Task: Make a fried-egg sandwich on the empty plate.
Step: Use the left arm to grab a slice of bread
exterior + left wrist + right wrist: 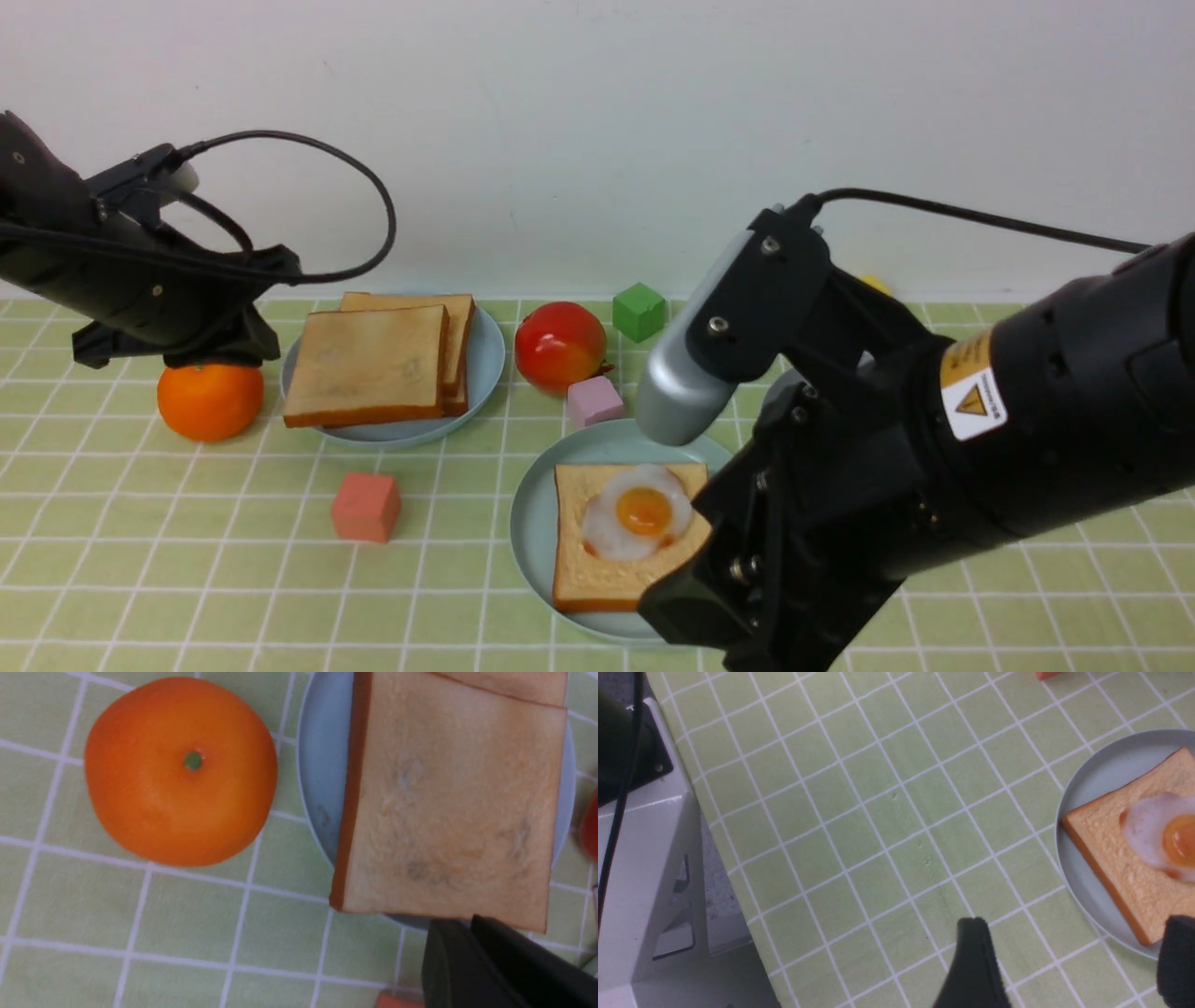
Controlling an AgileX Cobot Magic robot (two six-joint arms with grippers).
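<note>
The front view takes in the whole tabletop (187,560), a green checked cloth. The mint-teal plate (534,523) lies near the front at centre, and on it is one bread slice (597,565) with the fried egg (640,513) resting open on top and no second slice over it. The bulky right arm (934,448) reaches in from the right and covers the plate's right side and one corner of the bread. That view does not show its fingers. The right wrist view does: the right gripper (1076,924) is spread wide with nothing between the two dark fingers (971,961), and it hangs above bare cloth just beside the plate's rim (1092,779), with the egg (1167,835) cut by the picture edge. The same view also catches a white stand (640,858) off the cloth's edge. The left arm (140,271) sits over the orange (209,403) at the far left. The left wrist view looks straight down on that orange (180,772), which is just beside a grey-blue plate (322,802) of stacked bread (453,826). Only a dark piece of the left gripper (490,970) shows there, so I cannot tell how wide it stands. Around the plates lie a red tomato (560,345), a green cube (639,311), a pink cube (595,401) and a salmon cube (366,507).
</note>
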